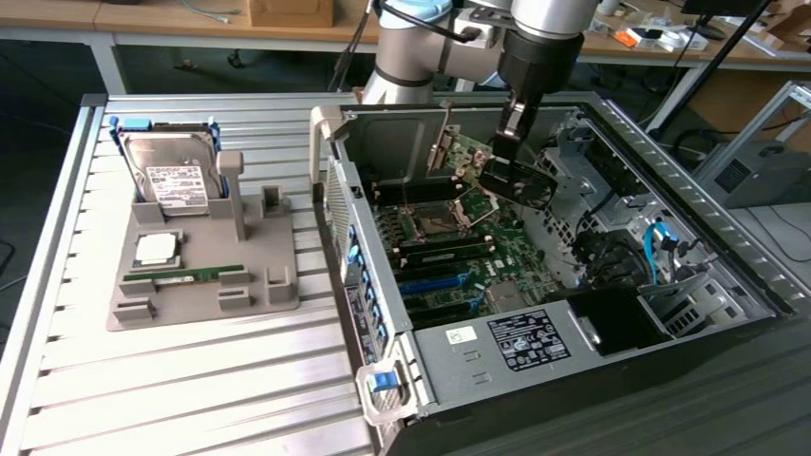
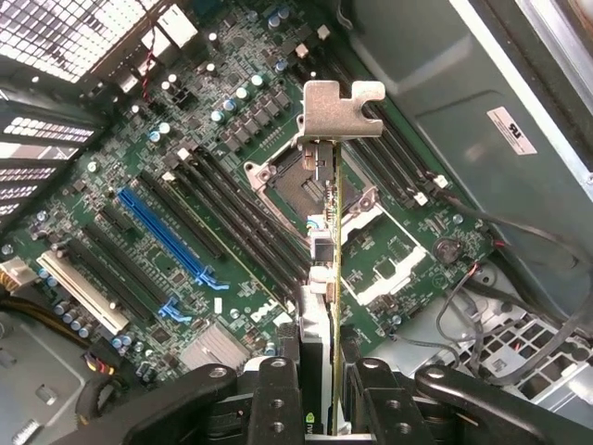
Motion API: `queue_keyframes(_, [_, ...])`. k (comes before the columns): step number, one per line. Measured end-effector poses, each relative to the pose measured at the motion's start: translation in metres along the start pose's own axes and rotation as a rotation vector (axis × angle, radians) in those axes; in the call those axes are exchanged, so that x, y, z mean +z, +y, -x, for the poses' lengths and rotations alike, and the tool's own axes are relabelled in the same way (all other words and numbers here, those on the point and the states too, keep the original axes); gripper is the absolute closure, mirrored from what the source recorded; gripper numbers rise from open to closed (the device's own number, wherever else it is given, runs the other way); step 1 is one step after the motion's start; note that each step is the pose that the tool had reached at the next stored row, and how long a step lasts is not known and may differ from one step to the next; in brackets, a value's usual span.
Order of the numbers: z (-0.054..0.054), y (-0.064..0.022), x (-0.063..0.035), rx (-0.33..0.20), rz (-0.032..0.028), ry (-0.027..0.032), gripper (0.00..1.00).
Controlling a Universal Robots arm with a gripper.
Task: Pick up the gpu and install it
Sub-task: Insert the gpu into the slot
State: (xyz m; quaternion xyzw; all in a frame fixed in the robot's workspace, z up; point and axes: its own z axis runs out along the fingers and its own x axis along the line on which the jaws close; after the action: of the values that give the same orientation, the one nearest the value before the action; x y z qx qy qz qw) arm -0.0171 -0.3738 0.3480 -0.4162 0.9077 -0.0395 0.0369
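gpu [image 2: 335, 278] edge-on, bracket up, above motherboard

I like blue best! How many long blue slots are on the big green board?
1. A long one lies near the board's middle, and the small blue piece just beyond its end is a black slot's latch. The card in the gripper may hide others.

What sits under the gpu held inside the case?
Under the gpu, clamped in the gripper, lies the motherboard: the open CPU socket, black slots and a blue slot. The card's edge hides a thin strip beneath it.
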Motion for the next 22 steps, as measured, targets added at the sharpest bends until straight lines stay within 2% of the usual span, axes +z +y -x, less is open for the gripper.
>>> queue_keyframes(22, [0.0000, 0.0000, 0.0006, -0.111, 0.0038, -0.0115, 0.73])
